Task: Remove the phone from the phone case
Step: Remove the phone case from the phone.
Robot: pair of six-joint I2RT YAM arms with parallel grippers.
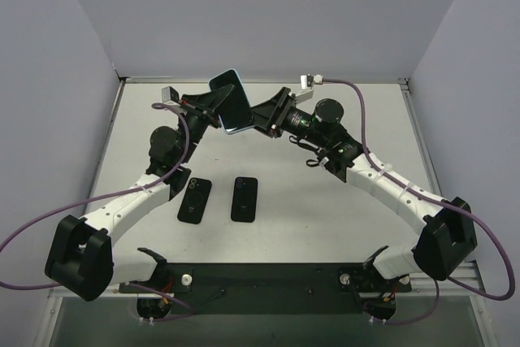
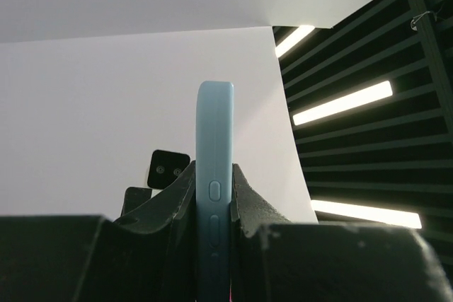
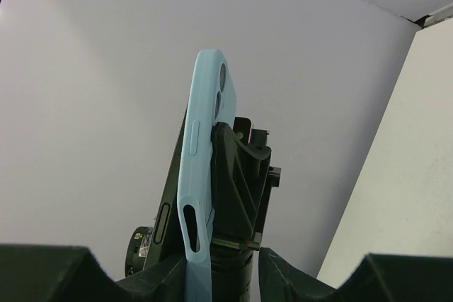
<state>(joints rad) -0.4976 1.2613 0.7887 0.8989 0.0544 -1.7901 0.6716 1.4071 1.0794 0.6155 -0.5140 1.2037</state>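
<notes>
Blue phone case (image 1: 237, 129), phone (image 1: 230, 99) inside, held in the air above the desk (image 1: 325, 233) between left end effector (image 1: 213, 108) and right end effector (image 1: 262, 116); two dark phones (image 1: 195, 201) lie on the desk below.

Left wrist: case edge upright, clamped narrowly between both fingers (image 2: 178, 203).

Right wrist: jaws partly parted, loose beside the case, gripping nothing. The phone's dark edge appears to lift from the case wall.

Risk: with only one grip, the loosened phone may slide free and drop to the desk.
</notes>
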